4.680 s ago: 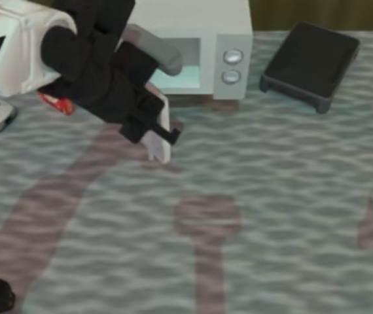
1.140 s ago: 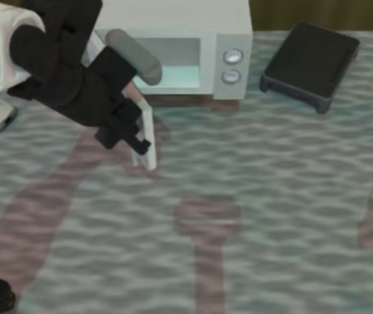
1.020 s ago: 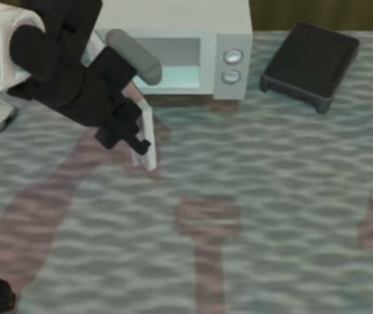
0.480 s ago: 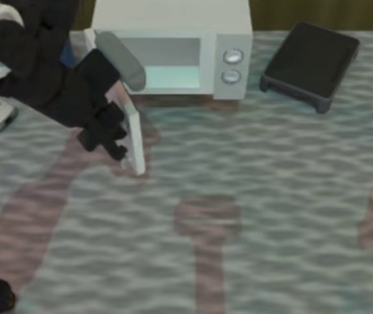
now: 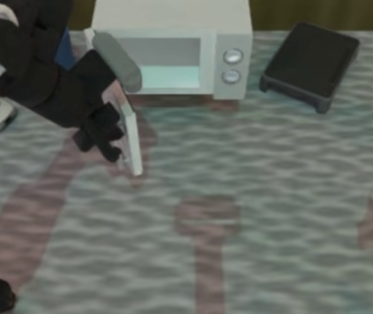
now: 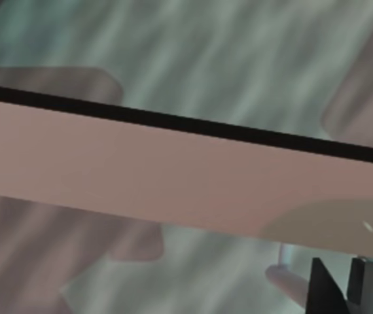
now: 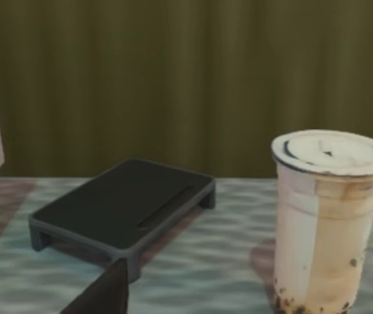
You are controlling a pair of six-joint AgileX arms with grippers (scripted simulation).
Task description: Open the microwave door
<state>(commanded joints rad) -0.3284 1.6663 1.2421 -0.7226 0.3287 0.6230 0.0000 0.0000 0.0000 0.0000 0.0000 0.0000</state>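
Now microwave door (image 5: 133, 140) in left pincer (image 5: 111, 139)

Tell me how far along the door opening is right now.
Mostly done: the microwave door stands swung out edge-on from the microwave, leaving the teal cavity exposed. In hand: the left gripper is at the door's free edge. Left: perhaps a little more swing, then letting go. The right gripper isn't visible in the top view.

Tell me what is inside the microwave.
The microwave shows only a bare pale teal floor and walls through its opening. The left gripper and the open microwave door cover the cavity's left end.
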